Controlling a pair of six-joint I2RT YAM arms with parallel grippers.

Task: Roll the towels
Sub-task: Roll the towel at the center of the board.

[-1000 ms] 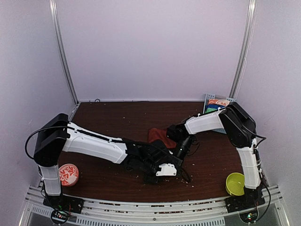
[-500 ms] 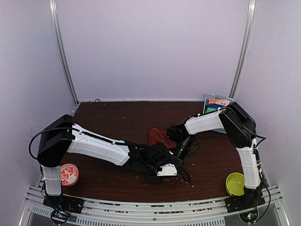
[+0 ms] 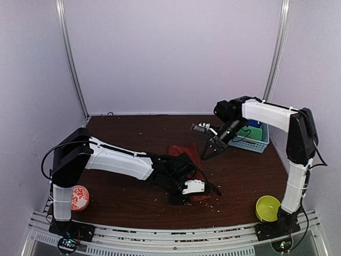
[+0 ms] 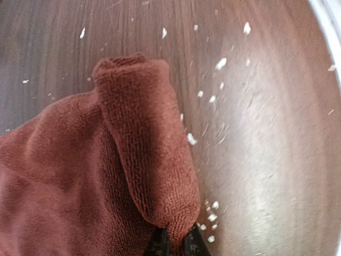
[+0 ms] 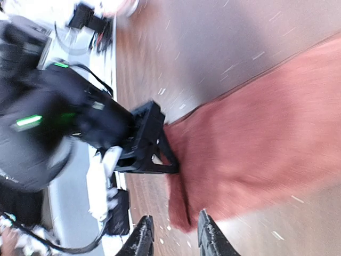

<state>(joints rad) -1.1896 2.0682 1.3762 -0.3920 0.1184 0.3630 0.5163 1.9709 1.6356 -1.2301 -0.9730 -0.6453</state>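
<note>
The rust-red towel (image 3: 183,153) lies crumpled at the table's middle, and its near edge is folded into a thick roll (image 4: 152,154). My left gripper (image 3: 186,196) is low on the table at the towel's near end. In the left wrist view its gripper (image 4: 176,244) is shut on the end of that roll. My right gripper (image 3: 208,153) is raised above the towel's right side, open and empty, and its wrist view (image 5: 175,239) looks down on the towel (image 5: 266,138). Something bright green (image 3: 254,133) lies in the basket; I cannot tell whether it is the green towel.
A blue basket (image 3: 250,143) stands at the back right. A yellow-green bowl (image 3: 266,207) sits at the near right and a red patterned bowl (image 3: 78,197) at the near left. White crumbs (image 4: 192,140) dot the brown table (image 3: 128,133).
My right arm has lifted off the towel and swung up and back to the right, uncovering the basket. My left gripper has shifted slightly right, and has closed on the towel's edge.
</note>
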